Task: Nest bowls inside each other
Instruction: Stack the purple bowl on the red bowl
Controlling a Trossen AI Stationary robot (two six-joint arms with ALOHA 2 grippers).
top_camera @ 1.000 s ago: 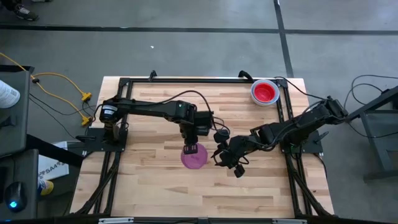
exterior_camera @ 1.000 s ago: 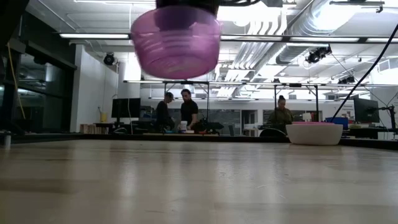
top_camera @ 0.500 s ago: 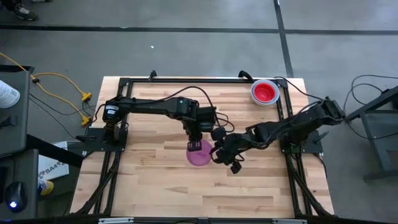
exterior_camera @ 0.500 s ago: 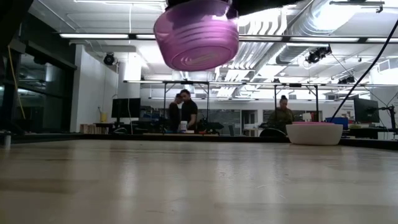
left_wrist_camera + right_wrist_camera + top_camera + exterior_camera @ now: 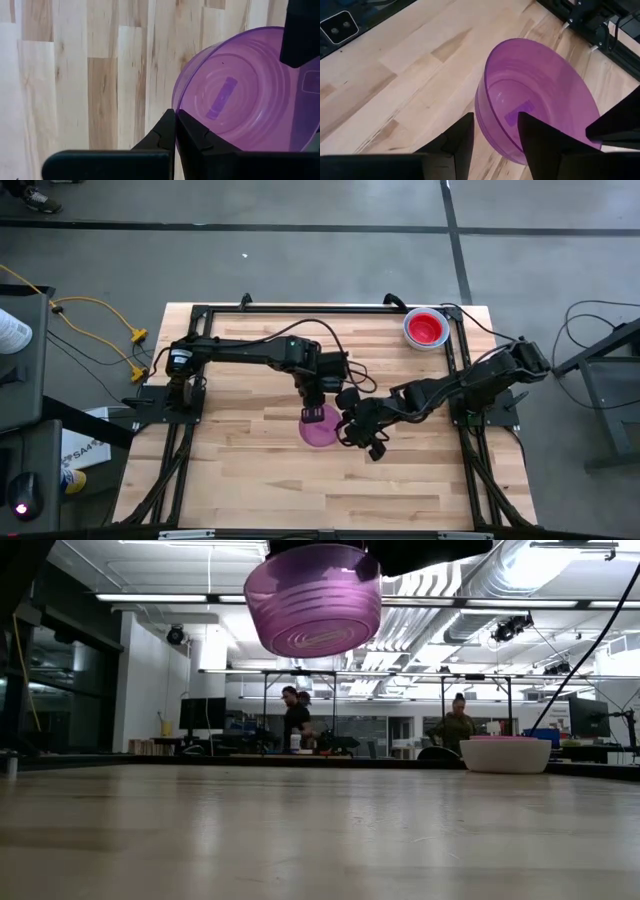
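Above the middle of the desk (image 5: 240, 470), the left hand (image 5: 175, 131) pinches the rim of the purple bowl (image 5: 320, 426) between fingers that meet almost flat, carrying it clear of the wood (the low view shows it well up in the air, slightly tilted). Just beside it, the right hand (image 5: 495, 132) faces the same bowl with its fingers partly open, one on either side of the near rim, holding nothing yet. Farther out, at the far right corner of the desk, sits the red bowl (image 5: 425, 328), seemingly inside a white one whose wall shows in the low view; whether blue and yellow lie between them cannot be told. People stand at benches in the room beyond. The step in hand looks like a handover or a two-handed carry of the last loose bowl. Next, the right hand would need to close on the rim before the left lets go, then take the bowl over to the stack and lower it level into the red one.
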